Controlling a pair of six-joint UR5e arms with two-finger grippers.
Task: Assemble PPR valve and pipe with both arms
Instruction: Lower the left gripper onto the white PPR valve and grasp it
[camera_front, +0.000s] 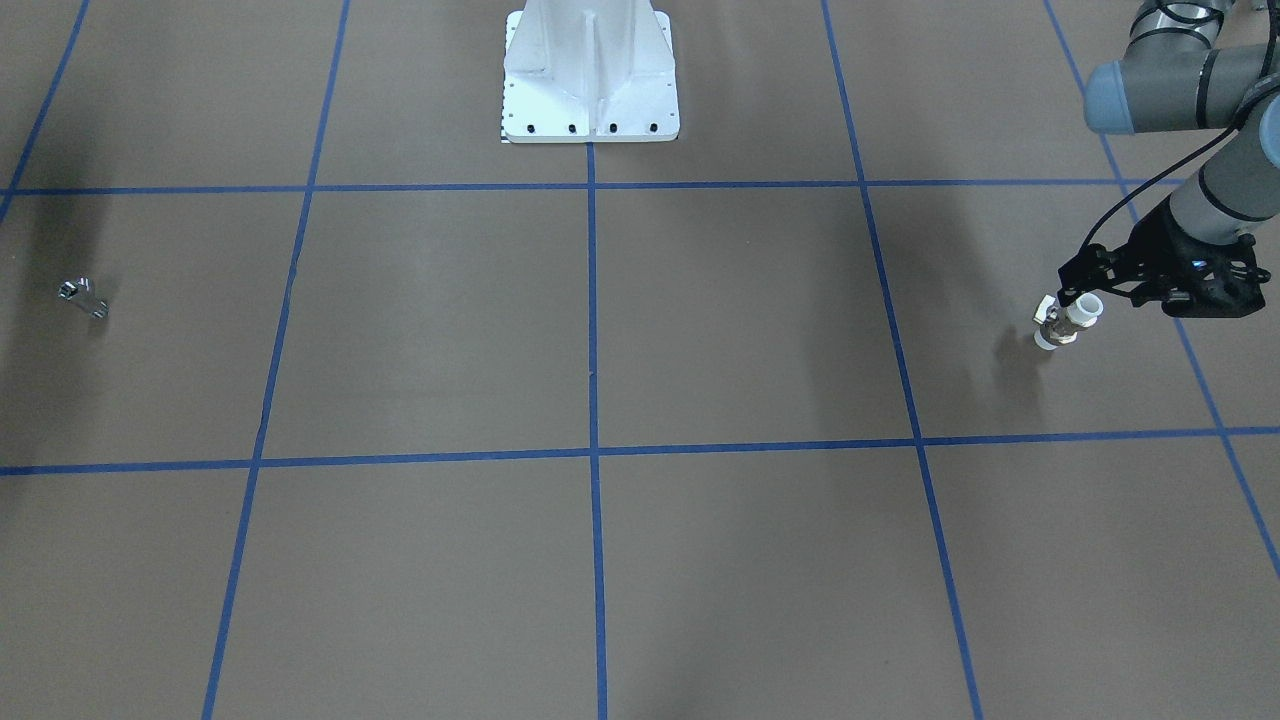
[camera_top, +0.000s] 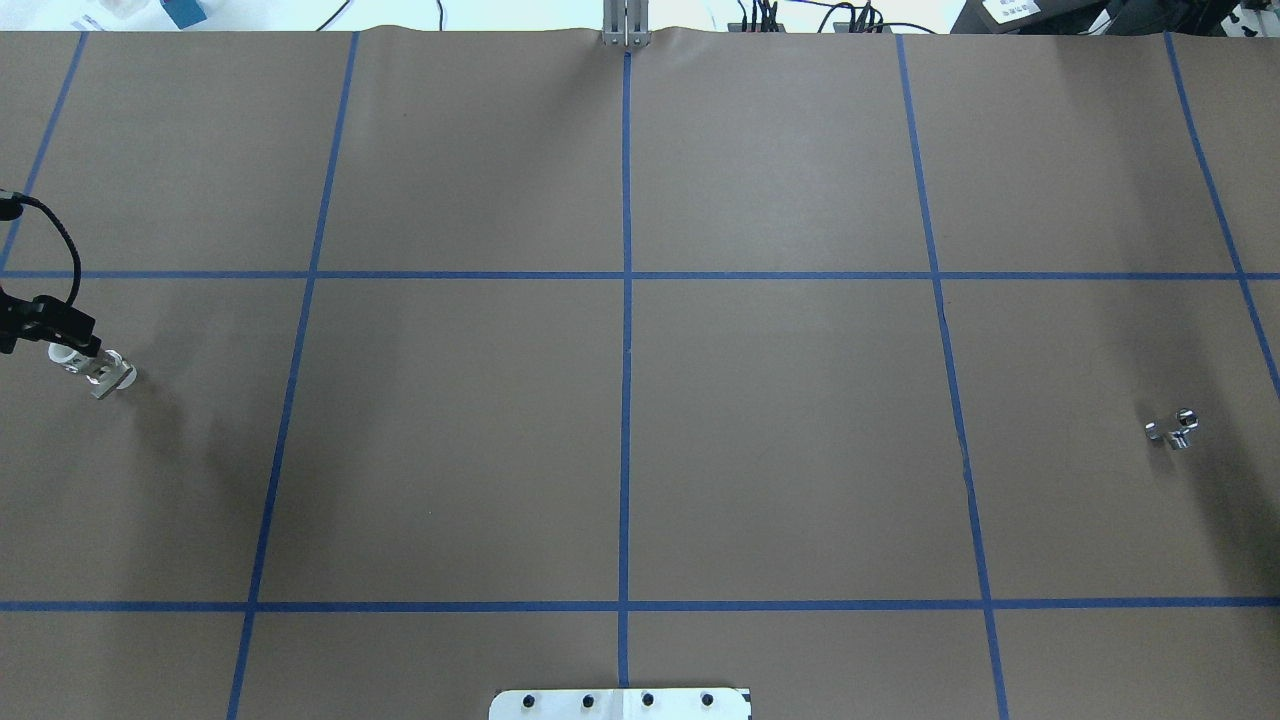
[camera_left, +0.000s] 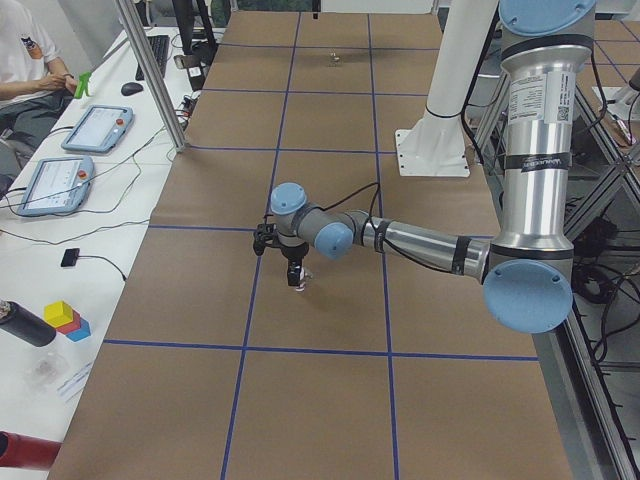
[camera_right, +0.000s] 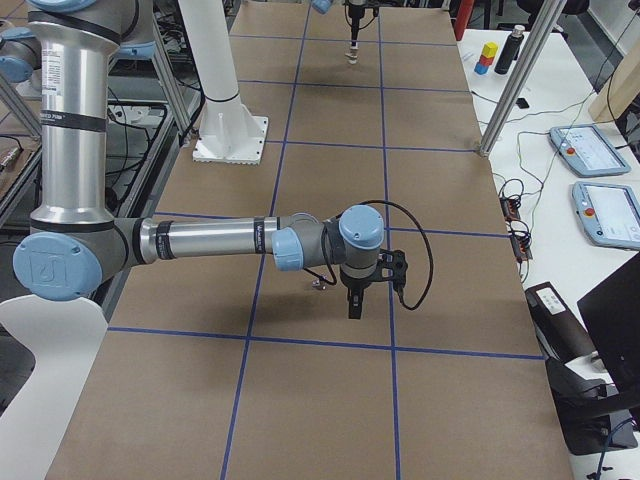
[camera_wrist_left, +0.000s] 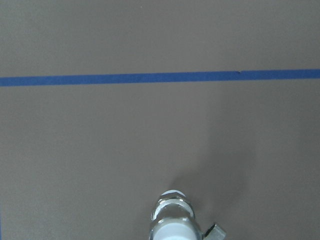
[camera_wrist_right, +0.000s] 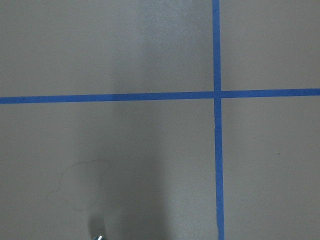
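Observation:
The PPR valve (camera_front: 1063, 322) has white ends, a brassy middle and a small side lever. My left gripper (camera_front: 1082, 300) is open above its upper white end, and the valve stands on the brown table, where it casts a shadow. It also shows at the left edge of the overhead view (camera_top: 95, 370) and at the bottom of the left wrist view (camera_wrist_left: 172, 222). The chrome pipe (camera_front: 82, 297) lies alone on the table at the other end (camera_top: 1172, 430). My right gripper (camera_right: 355, 300) hangs close beside the pipe (camera_right: 320, 283). I cannot tell whether it is open or shut.
The white robot pedestal (camera_front: 590, 80) stands at the table's middle edge. Blue tape lines (camera_top: 627, 300) mark a grid on the brown cover. A side table with tablets (camera_left: 95, 128), coloured blocks (camera_left: 65, 318) and a metal post (camera_left: 150, 75) runs along the operators' side.

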